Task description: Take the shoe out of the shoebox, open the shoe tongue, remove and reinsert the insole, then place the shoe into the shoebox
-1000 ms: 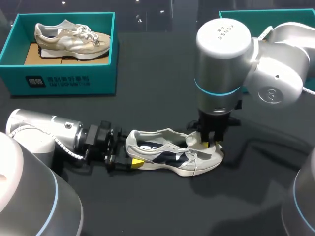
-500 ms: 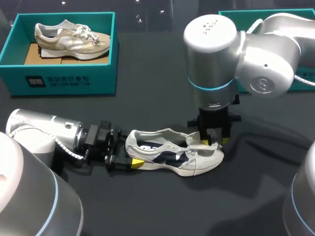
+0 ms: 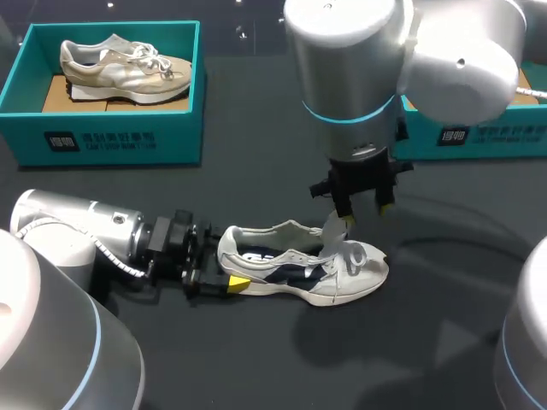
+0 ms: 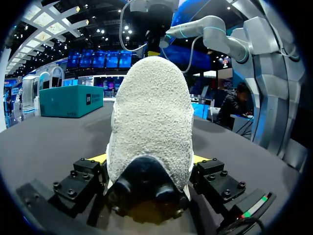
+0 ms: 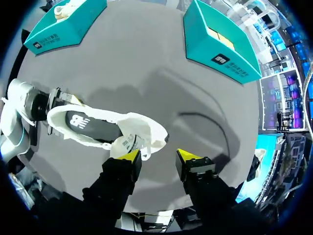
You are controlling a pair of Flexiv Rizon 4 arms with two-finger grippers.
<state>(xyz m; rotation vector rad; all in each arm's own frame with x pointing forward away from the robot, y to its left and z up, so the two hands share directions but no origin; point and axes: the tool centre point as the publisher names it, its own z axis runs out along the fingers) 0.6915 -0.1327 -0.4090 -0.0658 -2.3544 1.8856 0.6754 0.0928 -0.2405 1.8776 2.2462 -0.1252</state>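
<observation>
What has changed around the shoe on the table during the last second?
The right gripper rose off the front of the shoe with its fingers open, and the tongue now stands up. The left gripper stayed shut on the shoe, which did not move.

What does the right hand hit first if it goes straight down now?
The right hand would likely catch the shoe's raised tongue with one finger; the rest faces bare table. Depth is unclear.
</observation>
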